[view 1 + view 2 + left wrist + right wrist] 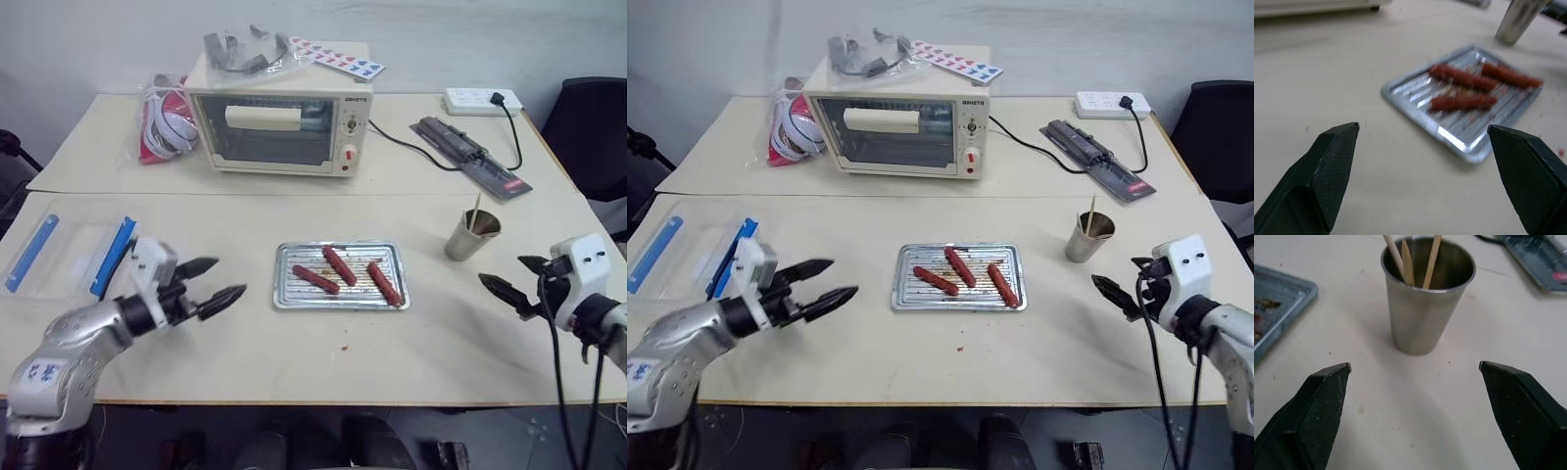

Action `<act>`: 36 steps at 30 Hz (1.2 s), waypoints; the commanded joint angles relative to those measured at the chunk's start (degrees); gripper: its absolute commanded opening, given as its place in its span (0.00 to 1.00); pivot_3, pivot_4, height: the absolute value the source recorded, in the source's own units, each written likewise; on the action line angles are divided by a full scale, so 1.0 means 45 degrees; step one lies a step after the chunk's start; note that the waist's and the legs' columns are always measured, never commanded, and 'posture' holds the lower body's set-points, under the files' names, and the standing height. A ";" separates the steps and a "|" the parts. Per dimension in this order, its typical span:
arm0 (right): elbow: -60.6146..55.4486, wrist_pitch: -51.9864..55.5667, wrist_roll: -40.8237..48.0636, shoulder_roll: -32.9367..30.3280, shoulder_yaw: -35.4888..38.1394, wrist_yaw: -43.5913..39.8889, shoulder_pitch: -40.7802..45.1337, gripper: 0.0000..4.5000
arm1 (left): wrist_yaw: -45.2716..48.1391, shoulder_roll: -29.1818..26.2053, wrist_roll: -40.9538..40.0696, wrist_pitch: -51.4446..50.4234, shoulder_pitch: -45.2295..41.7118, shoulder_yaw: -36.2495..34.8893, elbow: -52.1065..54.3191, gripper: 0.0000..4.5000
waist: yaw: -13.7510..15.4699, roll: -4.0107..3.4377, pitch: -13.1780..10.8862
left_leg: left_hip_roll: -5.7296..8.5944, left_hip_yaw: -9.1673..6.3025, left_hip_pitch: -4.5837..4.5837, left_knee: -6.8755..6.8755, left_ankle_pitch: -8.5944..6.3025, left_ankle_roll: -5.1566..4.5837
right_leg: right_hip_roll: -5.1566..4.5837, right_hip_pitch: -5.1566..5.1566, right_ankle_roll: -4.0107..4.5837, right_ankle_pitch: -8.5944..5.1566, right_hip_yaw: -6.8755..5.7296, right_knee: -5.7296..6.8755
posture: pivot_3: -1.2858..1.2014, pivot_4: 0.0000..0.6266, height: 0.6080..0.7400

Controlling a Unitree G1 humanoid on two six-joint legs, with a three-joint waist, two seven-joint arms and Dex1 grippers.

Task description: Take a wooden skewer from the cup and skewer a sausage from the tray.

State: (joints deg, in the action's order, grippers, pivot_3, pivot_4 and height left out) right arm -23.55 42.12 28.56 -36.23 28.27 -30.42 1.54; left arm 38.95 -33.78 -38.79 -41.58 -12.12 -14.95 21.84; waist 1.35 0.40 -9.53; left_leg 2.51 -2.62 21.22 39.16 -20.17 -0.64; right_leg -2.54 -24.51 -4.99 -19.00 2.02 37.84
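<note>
three sausages (pixel 338 265) lie in the tray (pixel 288 296) at mid bench, long axes slanting. skewers (pixel 1407 262) stand near upright in the cup (pixel 471 235). both tools, left (pixel 210 285) and right (pixel 514 278), are spread, empty.

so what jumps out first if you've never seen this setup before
Mid-table, the shiny tray with three reddish sausages draws the eye first. The left claw hangs open to one side of it, and the right claw hangs open at the other side, near the metal cup of wooden skewers. Behind them a cream toaster oven sits on the far table.
</note>
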 commanded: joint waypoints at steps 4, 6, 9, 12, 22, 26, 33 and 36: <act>-0.1780 0.0764 0.1020 0.1137 0.0577 0.2150 0.0782 0.97 | 0.0984 0.0079 -0.1601 -0.1096 -0.2583 0.1205 -0.0092 1.00 | -0.0069 0.0000 0.0001 | 0.0002 0.0004 -0.0003 0.0001 0.0003 0.0005 | 0.0004 -0.0005 0.0000 0.0000 0.0004 0.0001 | 0.52 0.24 1.00; -0.1696 0.0938 0.1172 0.1254 0.0681 0.2563 0.1035 0.97 | 0.1621 -0.0054 -0.1709 -0.1216 -0.3283 0.1688 -0.0235 1.00 | -0.0075 -0.0001 0.0001 | 0.0002 0.0001 -0.0005 0.0001 0.0005 0.0008 | 0.0005 -0.0004 0.0001 0.0000 0.0002 -0.0001 | 0.52 0.24 1.00; -0.1578 0.0984 0.1330 0.1327 0.0612 0.2860 0.1307 0.97 | 0.2566 -0.0227 -0.1792 -0.1250 -0.4198 0.2379 -0.0371 1.00 | -0.0080 -0.0001 0.0000 | 0.0003 0.0001 -0.0004 -0.0001 0.0006 0.0010 | 0.0006 -0.0008 0.0001 0.0000 0.0002 -0.0001 | 0.52 0.24 1.00; -0.1396 0.0865 0.1367 0.1440 0.0399 0.3067 0.1575 0.97 | 0.3284 -0.0316 -0.1686 -0.1135 -0.4810 0.2947 -0.0451 1.00 | -0.0097 -0.0001 0.0001 | 0.0005 0.0002 -0.0003 0.0001 0.0006 0.0009 | 0.0006 -0.0007 0.0001 0.0000 0.0004 -0.0002 | 0.52 0.24 1.00; 0.0215 -0.0518 0.0501 0.2371 -0.0975 0.3515 0.2556 0.79 | 0.3874 -0.0082 -0.0371 -0.0075 -0.5297 0.4188 -0.0969 1.00 | -0.0338 -0.0008 -0.0003 | 0.0005 0.0001 0.0002 -0.0002 0.0009 0.0011 | 0.0007 -0.0018 0.0000 0.0000 0.0005 0.0025 | 0.52 0.24 1.00; 0.0359 -0.0823 0.0419 0.2428 -0.1106 0.3539 0.2606 0.56 | 0.3909 -0.0098 -0.0244 0.0026 -0.5267 0.4140 -0.1005 1.00 | -0.0328 -0.0008 -0.0003 | 0.0005 0.0001 0.0002 -0.0002 0.0009 0.0010 | 0.0007 -0.0016 0.0001 -0.0001 0.0006 0.0021 | 0.52 0.24 1.00; 0.0570 -0.1179 0.0406 0.2459 -0.1011 0.3526 0.2489 0.43 | 0.3859 -0.0048 -0.0077 0.0142 -0.5202 0.4216 -0.0968 1.00 | -0.0338 -0.0008 -0.0003 | 0.0005 0.0000 0.0002 -0.0001 0.0009 0.0010 | 0.0006 -0.0014 0.0001 0.0000 0.0005 0.0020 | 0.52 0.24 1.00; 0.0635 -0.1271 0.0451 0.2563 -0.0933 0.3664 0.2498 0.27 | 0.3828 0.0025 -0.0010 0.0151 -0.5257 0.4267 -0.0958 1.00 | -0.0338 -0.0008 -0.0003 | 0.0005 0.0000 0.0002 -0.0001 0.0009 0.0010 | 0.0006 -0.0015 0.0000 0.0000 0.0006 0.0020 | 0.52 0.24 1.00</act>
State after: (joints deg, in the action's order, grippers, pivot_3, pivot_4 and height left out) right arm -19.89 37.80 30.33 -24.89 22.83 -14.37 12.53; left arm 56.05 -33.84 -39.00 -41.86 -35.57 4.55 16.98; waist -0.17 0.37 -9.54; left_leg 2.53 -2.61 21.23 39.15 -20.13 -0.60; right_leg -2.51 -24.58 -4.99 -19.01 2.05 37.93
